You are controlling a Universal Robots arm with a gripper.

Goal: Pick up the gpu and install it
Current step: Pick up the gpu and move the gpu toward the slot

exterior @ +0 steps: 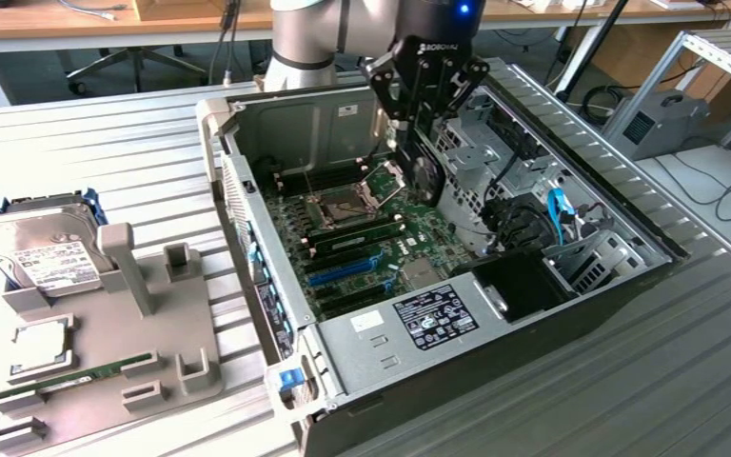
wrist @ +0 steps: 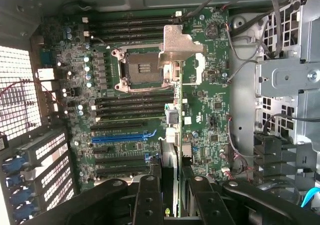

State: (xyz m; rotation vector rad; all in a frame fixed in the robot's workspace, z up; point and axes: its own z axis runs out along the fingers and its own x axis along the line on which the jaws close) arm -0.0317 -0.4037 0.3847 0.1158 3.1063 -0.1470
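Item: the gpu (exterior: 421, 171), a thin card with a dark round fan on one face. It is held upright, edge-on, inside the open computer case (exterior: 232, 143) and above the green motherboard (exterior: 363, 240). In the wrist view it shows as a narrow silver-and-green edge near the blue slot (wrist: 125, 136). Whether the card touches the board cannot be told.

Case: grey sheet metal, perforated panels, lying on a ribbed metal surface (exterior: 670, 381).

Claw (exterior: 419, 122): black, narrowed, one finger pressed on each face of the card.
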